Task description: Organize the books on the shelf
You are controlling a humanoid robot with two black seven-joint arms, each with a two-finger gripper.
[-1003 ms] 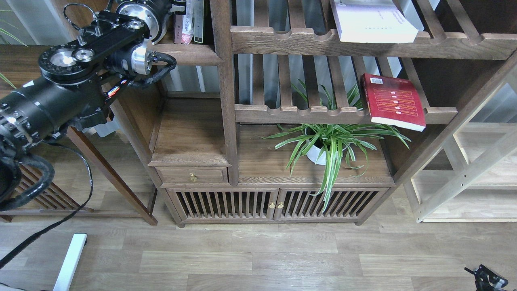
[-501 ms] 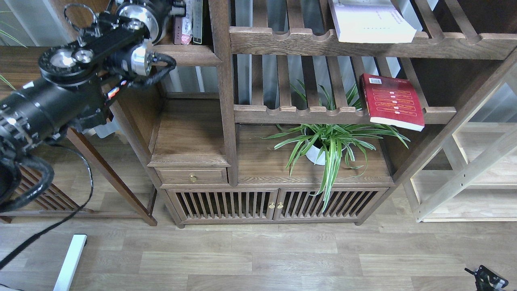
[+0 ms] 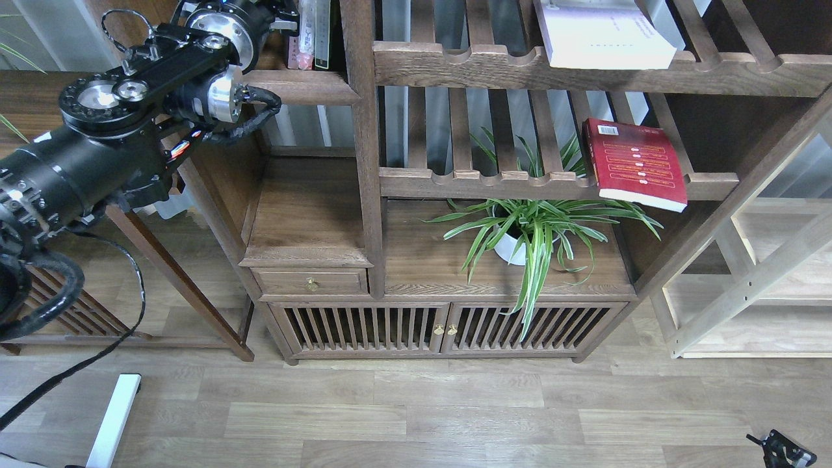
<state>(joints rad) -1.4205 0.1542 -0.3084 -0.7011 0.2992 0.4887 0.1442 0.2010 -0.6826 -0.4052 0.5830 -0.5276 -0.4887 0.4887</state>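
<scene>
My left gripper point(image 3: 286, 16) at upper left, jaws hidden, can't tell their state, at upright books point(image 3: 311, 36) on dark shelf point(image 3: 296, 88); red book point(image 3: 634, 162) flat on slatted rack point(image 3: 494, 183) right of centre; white book point(image 3: 604, 36) on top rack; plant point(image 3: 533, 227) below; wood floor point(image 3: 416, 409).

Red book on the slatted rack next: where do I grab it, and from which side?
Take the red book by its lower right corner, which appears to stick out past the scalloped front rail. Come from the front, one finger above the cover and one beneath. It lies flat across the slats, so the rest of its underside would be hard to reach.
</scene>
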